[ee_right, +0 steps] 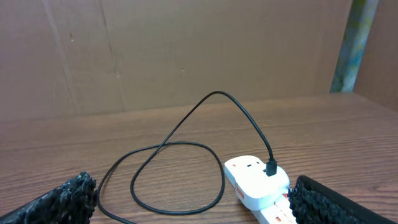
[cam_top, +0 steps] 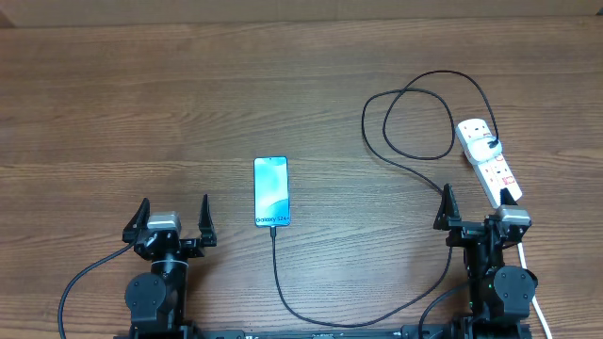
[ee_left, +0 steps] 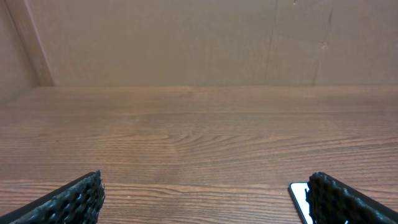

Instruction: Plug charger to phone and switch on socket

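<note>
Your left gripper (cam_top: 174, 202) and right gripper (cam_top: 477, 196) gape empty; the thin black charger cable (cam_top: 275, 254) seems plugged into the slim blue-screened phone (cam_top: 271, 191), so switching the white power strip (cam_top: 490, 162) remains.

Just hanging out, wide open on both sides

I'm holding my left gripper (cam_top: 173, 212) and right gripper (cam_top: 478, 202) low and pointing forward, both gaping fully and empty. My left arm (cam_top: 153, 282) and right arm (cam_top: 504, 282) are sitting folded back, well apart, with the black ribbed fingers (ee_left: 74, 199) splaying outward.
</note>
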